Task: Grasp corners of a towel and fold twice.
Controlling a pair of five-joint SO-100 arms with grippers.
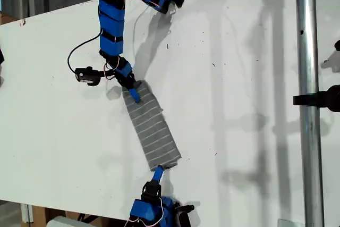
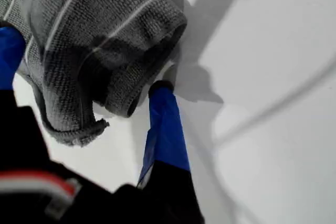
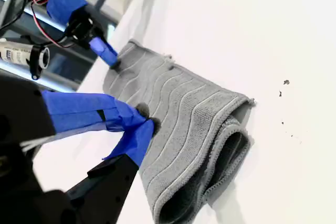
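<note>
Towel (image 1: 152, 127), folded strip, long axis gripper-to-gripper.

A broad white flat tabletop (image 1: 239, 104) fills the exterior view. Over it, toward the exterior view's right, a shiny round metal pole (image 1: 309, 104) runs from top to bottom, with a black clamp (image 1: 319, 99) gripping the pole at mid-height.

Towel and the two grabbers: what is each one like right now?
Towel: folded into a long strip, lying on the table.
My first gripper: open, jaws either side of one towel end.
My second gripper: jaws closed near the towel's other end; grip unclear.
</note>
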